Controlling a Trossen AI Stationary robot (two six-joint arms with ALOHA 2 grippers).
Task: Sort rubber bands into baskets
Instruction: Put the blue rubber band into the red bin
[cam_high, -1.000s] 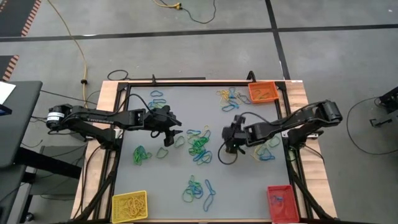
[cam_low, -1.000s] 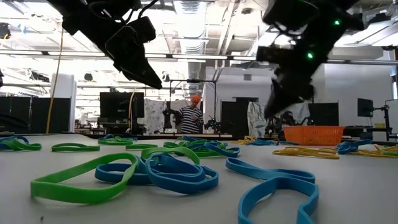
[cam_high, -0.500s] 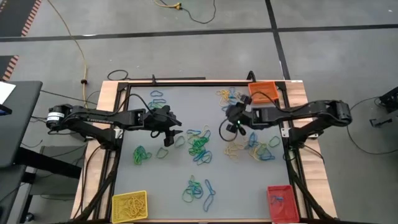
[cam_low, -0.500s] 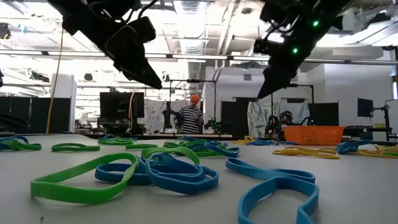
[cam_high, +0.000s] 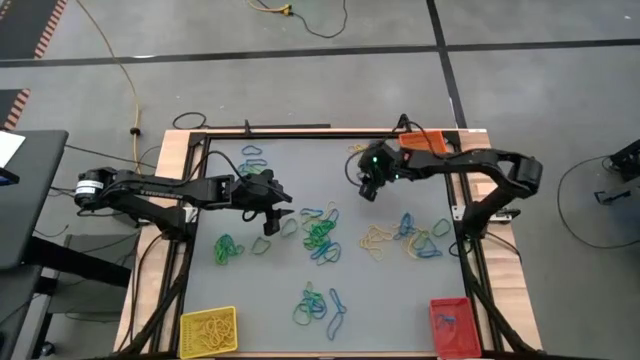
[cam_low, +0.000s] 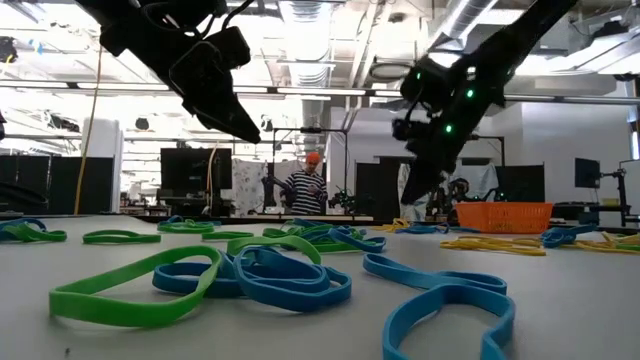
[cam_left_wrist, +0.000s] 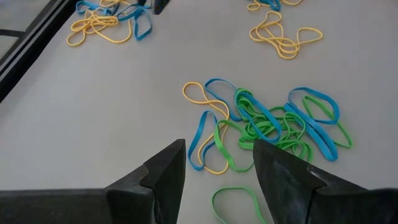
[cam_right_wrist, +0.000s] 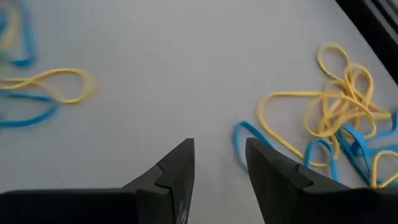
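Yellow, green and blue rubber bands lie loose on the grey table, in clusters at the middle (cam_high: 320, 235), near the front (cam_high: 318, 305) and at the far right (cam_high: 365, 155). The orange basket (cam_high: 424, 148) stands at the far right corner, partly under my right arm. At the near corners are the yellow basket (cam_high: 208, 328) and the red basket (cam_high: 450, 325). My right gripper (cam_high: 366, 190) hangs open above the table beside the far-right cluster (cam_right_wrist: 336, 118), nothing between its fingers. My left gripper (cam_high: 270, 222) hangs open above the table, left of the middle cluster (cam_left_wrist: 273, 124).
A dark frame (cam_high: 190, 230) and a wooden border run round the table. A long yellow cable (cam_high: 120, 70) lies on the floor beyond the table's far left. In the low view a person (cam_low: 312, 188) stands far off in the room.
My right gripper has swung from the table's middle toward the far edge, next to the orange basket and the far-right cluster, turning as it went. It carries nothing. The bands lie as before.
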